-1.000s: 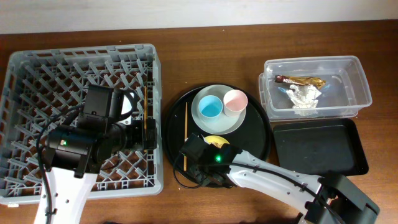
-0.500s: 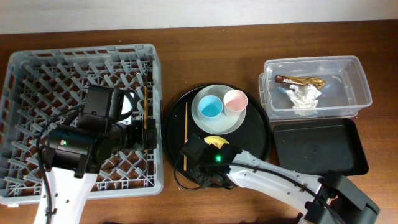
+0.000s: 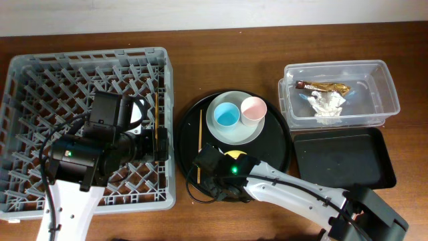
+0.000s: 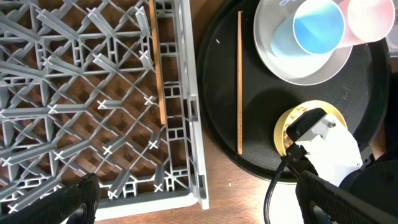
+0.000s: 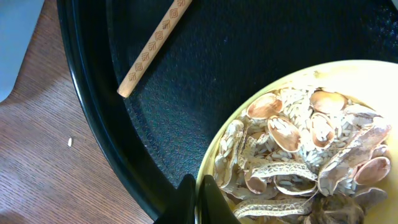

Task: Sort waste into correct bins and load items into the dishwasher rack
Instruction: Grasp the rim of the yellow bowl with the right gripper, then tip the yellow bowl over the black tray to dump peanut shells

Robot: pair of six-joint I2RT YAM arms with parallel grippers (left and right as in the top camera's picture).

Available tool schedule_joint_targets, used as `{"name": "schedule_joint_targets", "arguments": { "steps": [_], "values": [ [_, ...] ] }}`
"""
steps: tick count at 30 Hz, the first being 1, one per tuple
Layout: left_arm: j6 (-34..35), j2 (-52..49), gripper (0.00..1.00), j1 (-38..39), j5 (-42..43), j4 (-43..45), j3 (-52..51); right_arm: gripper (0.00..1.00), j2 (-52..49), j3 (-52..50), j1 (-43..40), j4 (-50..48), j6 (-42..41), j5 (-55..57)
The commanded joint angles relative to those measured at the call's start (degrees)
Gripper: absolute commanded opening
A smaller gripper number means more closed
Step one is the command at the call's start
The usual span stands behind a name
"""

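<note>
Presently, right gripper point(image 5: 200, 198) clamped on rim of small yellow bowl point(image 5: 348, 78) holding food scraps point(image 5: 298, 155), bowl at edge of round black tray point(image 5: 249, 56), one chopstick point(image 5: 152, 46) beside it, left gripper point(image 4: 199, 198) spread wide over dishwasher rack point(image 4: 74, 93) corner, second chopstick point(image 4: 157, 62) lying inside rack.

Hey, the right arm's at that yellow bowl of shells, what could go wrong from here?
The small yellow bowl is full of brownish-tan crumbly food scraps, and the right gripper is at only one edge of its rim; a lift could tip it and spill them. The thin wooden chopstick nearby on the large round black tray could get knocked.
</note>
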State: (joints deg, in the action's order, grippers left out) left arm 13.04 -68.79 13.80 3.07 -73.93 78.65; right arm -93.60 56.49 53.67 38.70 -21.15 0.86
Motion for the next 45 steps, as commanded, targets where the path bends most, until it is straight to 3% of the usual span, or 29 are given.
{"name": "schedule_joint_targets", "arguments": {
  "steps": [1,3,9,14,17,19,24,28,36,39,42,45],
  "values": [
    [-0.3,0.2,0.99,0.0,0.4,0.1,0.4,0.04,1.0,0.9,0.3,0.2,-2.3,0.0],
    [-0.3,0.2,0.99,0.0,0.4,0.1,0.4,0.04,3.1,1.6,0.3,1.1,-2.3,0.1],
    [-0.3,0.2,0.99,0.0,0.4,0.1,0.4,0.04,9.6,11.0,-0.8,16.3,-5.8,9.4],
    [-0.3,0.2,0.99,0.0,0.4,0.1,0.4,0.04,14.1,14.0,-14.8,26.3,-6.6,10.2],
    [-0.3,0.2,0.99,0.0,0.4,0.1,0.4,0.04,18.0,13.9,-28.8,30.4,-4.4,9.1],
    [-0.3,0.3,0.99,0.0,0.4,0.1,0.4,0.04,19.9,13.9,-42.0,30.7,0.2,4.3],
    [-0.3,0.2,0.99,0.0,0.4,0.1,0.4,0.04,19.0,11.8,-72.8,26.2,14.7,-21.3],
    [-0.3,0.2,0.99,0.0,0.4,0.1,0.4,0.04,17.0,7.1,-88.7,20.0,20.8,-39.9],
    [-0.3,0.3,0.99,0.0,0.4,0.1,0.4,0.04,7.9,-11.3,-106.2,-1.6,24.4,-78.6],
    [-0.3,0.2,0.99,0.0,0.4,0.1,0.4,0.04,7.9,-14.1,-111.3,-3.8,24.5,-79.8],
    [-0.3,0.2,0.99,0.0,0.4,0.1,0.4,0.04,7.9,-15.1,-112.2,-4.1,30.9,-89.6],
    [-0.3,0.2,0.99,0.0,0.4,0.1,0.4,0.04,7.9,-15.1,-112.3,-3.5,29.3,-89.8]
  ]
}}
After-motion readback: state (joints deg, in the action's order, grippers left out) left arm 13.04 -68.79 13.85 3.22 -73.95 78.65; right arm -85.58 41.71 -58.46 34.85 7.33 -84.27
